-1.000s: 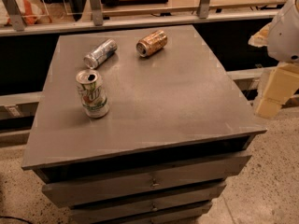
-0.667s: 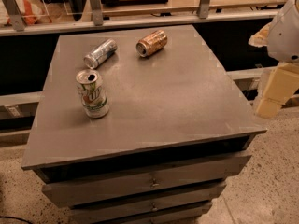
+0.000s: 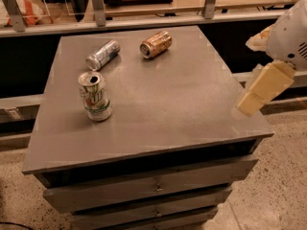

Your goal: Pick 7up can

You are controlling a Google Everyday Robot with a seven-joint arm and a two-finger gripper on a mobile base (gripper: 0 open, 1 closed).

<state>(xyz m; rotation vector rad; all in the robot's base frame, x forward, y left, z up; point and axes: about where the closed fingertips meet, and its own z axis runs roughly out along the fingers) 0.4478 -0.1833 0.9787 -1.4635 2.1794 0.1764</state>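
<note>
The 7up can [image 3: 95, 97] stands upright on the left part of the grey cabinet top [image 3: 168, 95]. It has a whitish body, a green lower band and a silver top. My gripper [image 3: 263, 87] hangs at the right edge of the cabinet top, far to the right of the can and not touching anything. Its cream-coloured finger points down and to the left.
A slim silver-blue can [image 3: 102, 55] lies on its side at the back left. An orange-brown can [image 3: 156, 44] lies on its side at the back middle. The cabinet has drawers [image 3: 153, 186] at its front. A rail with metal posts [image 3: 98, 4] runs behind it.
</note>
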